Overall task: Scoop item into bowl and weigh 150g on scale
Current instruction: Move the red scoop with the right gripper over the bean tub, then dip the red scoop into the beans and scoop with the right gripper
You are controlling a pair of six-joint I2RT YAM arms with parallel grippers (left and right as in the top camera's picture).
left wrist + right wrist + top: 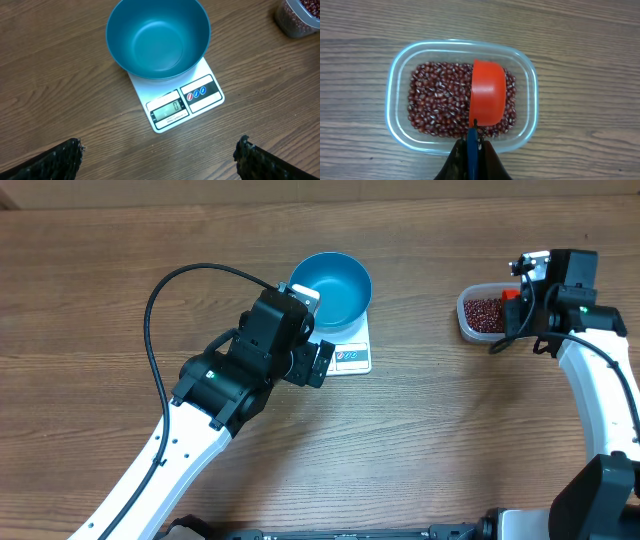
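The right fingers (pixel 492 167) are clenched on the thin handle of a red scoop (pixel 487 95). Its cup is held just ahead of them over the beans (pixel 435 100), which lie in a clear tub (pixel 392 107). The step in hand is judged to be the scooping. It would be done well if the cup's mouth, which seems turned sideways, were driven low through the heap. It should then be rolled upright before lifting, so that nothing is spilled on the counter (pixel 60 75) on the way across. A modest load is advised, since the target weight is best approached in small additions. The beans are seen as small dark red ovals with pale marks, lying loose across the tub's floor; free pouring and rolling are to be expected. The left fingers (pixel 55 162) are spread wide, grasping nothing. The blue bowl (pixel 157 42) is seen ahead of them, empty, on the white scale (pixel 200 95), whose display appears to read zero.
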